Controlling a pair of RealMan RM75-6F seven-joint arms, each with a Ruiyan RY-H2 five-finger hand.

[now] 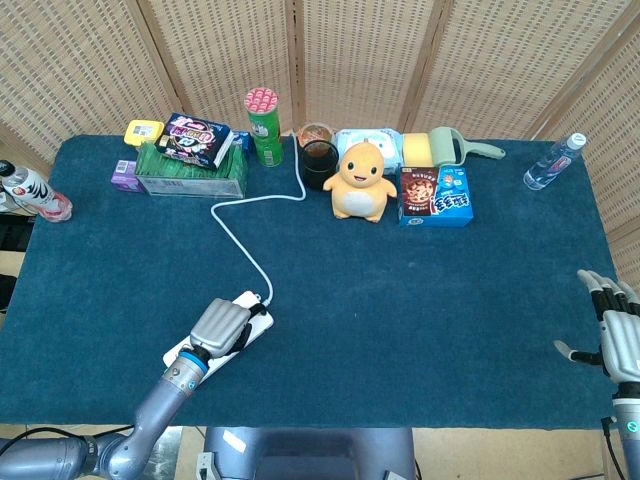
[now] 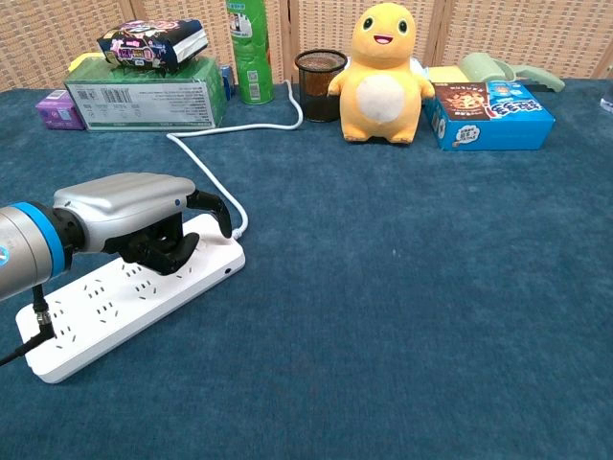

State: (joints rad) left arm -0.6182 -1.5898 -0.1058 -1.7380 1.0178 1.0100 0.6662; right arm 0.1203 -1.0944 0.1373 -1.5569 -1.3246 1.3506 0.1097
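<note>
A white power strip (image 1: pixel 257 312) lies flat on the blue cloth at the front left, its white cord (image 1: pixel 240 235) running back toward the row of objects. My left hand (image 1: pixel 222 325) sits over the strip's cord end. In the chest view the left hand (image 2: pixel 129 216) has its dark thumb curled down over the top of the power strip (image 2: pixel 105 316), with the fingers arched apart above the cord end; nothing is clasped. My right hand (image 1: pixel 610 335) hovers at the table's right front edge, fingers spread and empty. It does not show in the chest view.
Along the back stand a green box (image 1: pixel 190 172) with a snack bag on top, a green tube can (image 1: pixel 264 128), a black cup (image 1: pixel 318 165), a yellow plush (image 1: pixel 360 180) and a blue snack box (image 1: pixel 436 195). Bottles lie at the far left (image 1: pixel 30 190) and far right (image 1: pixel 552 162).
</note>
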